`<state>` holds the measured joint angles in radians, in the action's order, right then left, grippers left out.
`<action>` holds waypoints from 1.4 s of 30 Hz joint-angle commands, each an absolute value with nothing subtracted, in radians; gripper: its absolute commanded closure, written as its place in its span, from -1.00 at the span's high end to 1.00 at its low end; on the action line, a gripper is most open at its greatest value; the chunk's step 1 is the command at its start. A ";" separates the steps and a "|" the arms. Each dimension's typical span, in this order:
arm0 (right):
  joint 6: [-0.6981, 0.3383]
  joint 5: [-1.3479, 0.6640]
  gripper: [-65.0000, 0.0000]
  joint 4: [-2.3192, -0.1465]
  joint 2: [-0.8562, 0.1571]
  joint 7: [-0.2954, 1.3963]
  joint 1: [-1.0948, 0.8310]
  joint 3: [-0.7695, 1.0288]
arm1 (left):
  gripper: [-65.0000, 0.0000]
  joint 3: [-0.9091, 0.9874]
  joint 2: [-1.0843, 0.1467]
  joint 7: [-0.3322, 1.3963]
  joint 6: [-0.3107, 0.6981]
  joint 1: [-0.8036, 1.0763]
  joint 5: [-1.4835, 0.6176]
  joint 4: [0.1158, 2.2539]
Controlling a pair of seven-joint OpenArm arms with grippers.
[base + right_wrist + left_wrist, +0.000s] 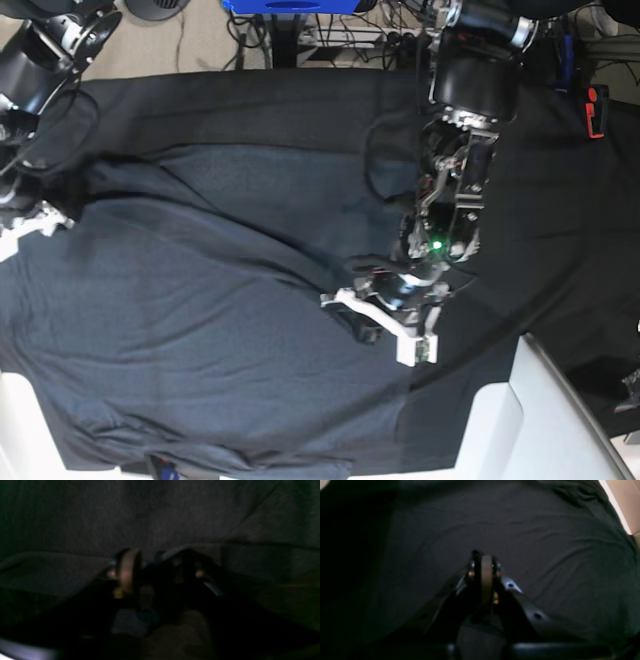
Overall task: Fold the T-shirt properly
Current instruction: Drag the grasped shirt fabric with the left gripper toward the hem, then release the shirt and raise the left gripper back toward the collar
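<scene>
The black cloth (560, 200) covers the counter (480, 430), whose pale bare part shows at the near edge in the base view. Spread over most of that cloth lies the T-shirt (200, 320), dark charcoal grey and wrinkled, reaching from the view's left side to about the middle, with creases running across it and bunched folds near the lower edge.

The left arm (465, 120) comes down from the top of the base view on its right side, and a green light glows low on it. Its left claw (483, 562) sits over the shirt's right part; in the left wrist view the two fingers are pressed together with no gap, clenched, and I cannot tell whether any fabric is pinched between them. Around it the shirt (545, 555) lies flat with shallow creases.

The right arm (30, 70) enters at the top left corner. The right claw (157, 562) is down at a fold of the shirt (62, 570); that view is dark and blurred, the fingers seem parted, but I cannot tell its state for sure.
</scene>
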<state>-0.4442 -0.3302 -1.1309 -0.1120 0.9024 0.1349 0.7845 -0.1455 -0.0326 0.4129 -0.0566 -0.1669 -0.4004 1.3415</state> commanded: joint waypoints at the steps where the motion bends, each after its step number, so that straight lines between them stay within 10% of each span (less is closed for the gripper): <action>1: -0.449 -0.341 0.15 -1.147 -0.130 0.878 0.153 0.789 | -1.00 -0.145 -0.024 0.389 -0.054 -0.197 -0.406 1.349; 24: -0.698 -0.341 0.25 -1.153 -0.104 0.862 0.151 0.921 | -1.00 -0.139 0.001 0.387 -0.054 -0.255 -0.406 1.305; 31: -0.698 -0.341 0.25 -1.153 -0.104 0.863 0.151 0.918 | -0.12 -0.131 -0.004 0.387 -0.054 -0.255 -0.406 1.305; 42: -0.698 -0.341 0.25 -1.283 -0.107 0.863 0.116 0.918 | -0.06 -0.139 -0.065 0.390 -0.054 -0.194 -0.407 1.451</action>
<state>-0.6914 -0.3248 -1.2629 -0.0845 0.8818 0.1009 0.9165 -0.1448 -0.0570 0.4122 -0.0513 -0.1780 -0.4057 1.4353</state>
